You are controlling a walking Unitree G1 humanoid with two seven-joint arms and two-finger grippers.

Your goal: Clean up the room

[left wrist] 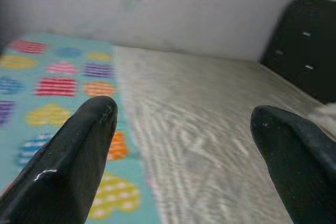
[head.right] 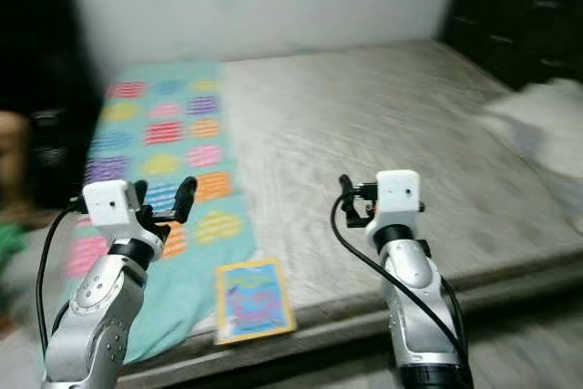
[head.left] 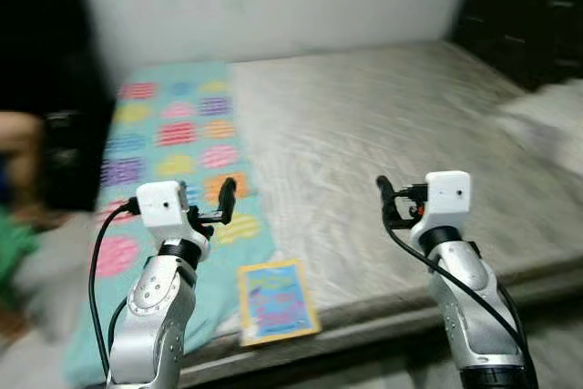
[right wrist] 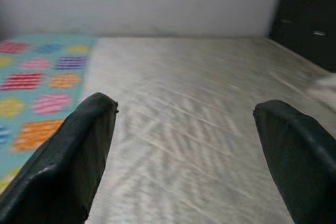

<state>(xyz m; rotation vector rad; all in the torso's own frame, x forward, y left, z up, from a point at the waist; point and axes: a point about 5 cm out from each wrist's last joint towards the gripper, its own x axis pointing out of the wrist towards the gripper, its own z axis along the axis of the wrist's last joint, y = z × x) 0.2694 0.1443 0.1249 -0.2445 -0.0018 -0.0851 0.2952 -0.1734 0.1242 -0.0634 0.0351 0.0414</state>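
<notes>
You are looking down at one bed (head.left: 383, 143) with a bare grey mattress, and I am taking this bed as the landmark. One turquoise blanket (head.left: 173, 143) with coloured striped hearts is lying along the bed's left side, reaching from the wall end to the near edge. One book (head.left: 276, 301) with a yellow border and a blue cover is lying flat at the near edge of the bed, partly on the blanket's corner, between your two arms. One white pillow (head.left: 551, 120), blurred, is resting at the bed's right side, next to the dark headboard (head.left: 524, 15). You are holding two grippers above the near part of the bed. The left gripper (head.left: 225, 199) is hovering over the blanket with its two fingers (left wrist: 79, 150) spread wide and nothing between them. The right gripper (head.left: 387, 199) is hovering over the bare mattress, its two fingers (right wrist: 79, 150) also spread apart and holding nothing. At the left of the bed one person (head.left: 23, 189) is partly showing, very blurred.
</notes>
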